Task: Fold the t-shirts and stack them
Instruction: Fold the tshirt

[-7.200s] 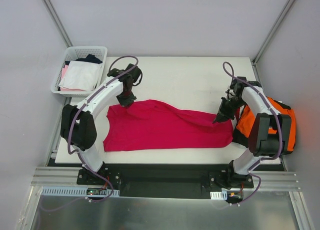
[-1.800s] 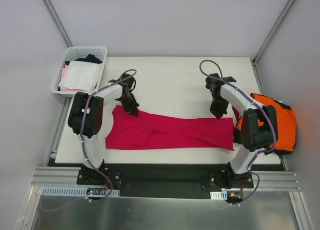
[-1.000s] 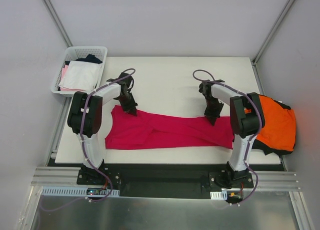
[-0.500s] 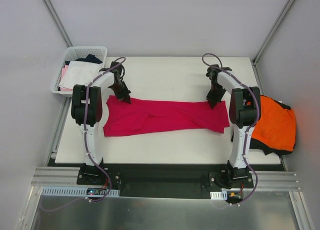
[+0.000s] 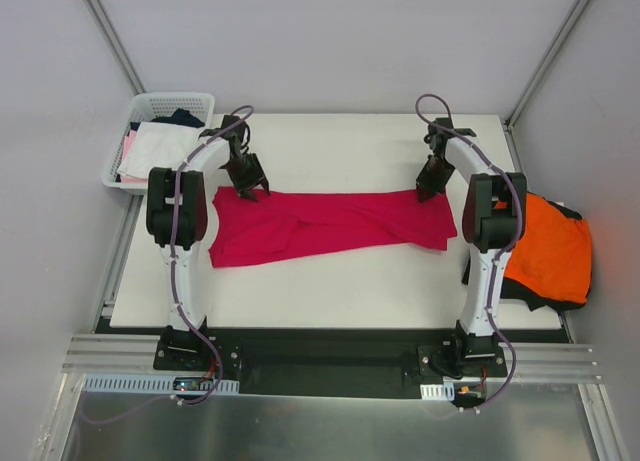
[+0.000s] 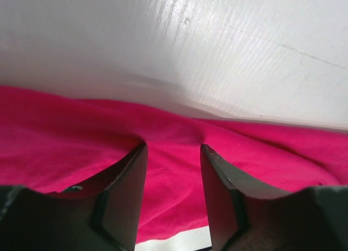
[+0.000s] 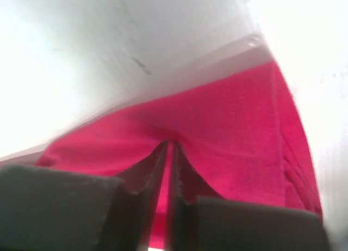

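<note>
The crimson t-shirt (image 5: 330, 226) lies as a long folded band across the white table (image 5: 340, 151). My left gripper (image 5: 248, 189) stands at the band's far left corner. In the left wrist view this left gripper (image 6: 173, 147) is open, its fingers (image 6: 128, 180) astride rumpled crimson cloth (image 6: 65, 131) without pinching it. My right gripper (image 5: 425, 191) is at the far right corner. In the right wrist view the right gripper (image 7: 169, 144) is shut on a pucker of the crimson cloth (image 7: 234, 120). The orange t-shirt (image 5: 555, 256) hangs off the table's right edge, with black cloth (image 5: 525, 291) under its near side.
A white mesh basket (image 5: 205, 106) with white and pink garments (image 5: 155, 151) sits past the table's far left corner. Bare tabletop lies behind and in front of the crimson band. Grey walls close in at both sides.
Both grippers have drawn the crimson shirt's far edge toward the back of the table, straightening the band. The left jaws, shut before, have opened and let go of the cloth.
</note>
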You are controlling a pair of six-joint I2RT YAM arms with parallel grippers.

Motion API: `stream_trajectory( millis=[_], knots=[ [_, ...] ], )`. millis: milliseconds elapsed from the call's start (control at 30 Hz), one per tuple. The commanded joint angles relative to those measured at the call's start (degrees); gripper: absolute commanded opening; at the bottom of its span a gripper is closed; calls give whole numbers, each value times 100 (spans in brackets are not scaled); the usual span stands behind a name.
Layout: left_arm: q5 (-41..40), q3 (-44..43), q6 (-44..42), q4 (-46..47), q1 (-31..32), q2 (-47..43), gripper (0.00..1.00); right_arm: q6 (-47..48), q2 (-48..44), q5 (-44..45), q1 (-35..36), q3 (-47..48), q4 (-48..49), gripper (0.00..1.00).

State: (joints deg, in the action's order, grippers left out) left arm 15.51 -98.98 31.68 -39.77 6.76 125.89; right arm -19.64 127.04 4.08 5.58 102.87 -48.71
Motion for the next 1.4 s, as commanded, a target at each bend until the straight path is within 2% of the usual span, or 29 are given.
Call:
stream_trajectory(
  millis=[0, 100, 167, 433, 600, 667, 1033, 1267, 1367],
  knots=[
    [-127, -104, -233, -180, 53, -836, 45, 294, -775, -601, -31, 286, 125, 19],
    [-110, -8, -224, -215, 132, -1250, 46, 495, -1162, -741, -31, 242, -77, 35],
    [39, 71, -206, -242, 176, -1487, 46, 592, -1374, -733, -31, 120, -288, 38],
    [339, 783, -364, -321, 360, -1979, 45, 944, -2428, -443, -312, -1092, -517, 39],
    [260, 1196, -514, -330, 545, -2235, 45, 927, -2659, -188, -496, -1769, -579, 39],
    [286, 1275, -523, -339, 598, -2252, 45, 935, -2493, -179, -541, -1718, -561, 39],
    [409, 1162, -575, -532, 844, -2209, 45, 813, -981, -724, -1059, -128, -464, 39],
    [787, 635, -637, -664, 1063, -1998, 45, 786, -506, -979, -1103, 118, -271, 39],
    [805, 678, -505, -690, 1134, -1945, 45, 813, -268, -1066, -1121, 303, -253, 39]
  ],
)
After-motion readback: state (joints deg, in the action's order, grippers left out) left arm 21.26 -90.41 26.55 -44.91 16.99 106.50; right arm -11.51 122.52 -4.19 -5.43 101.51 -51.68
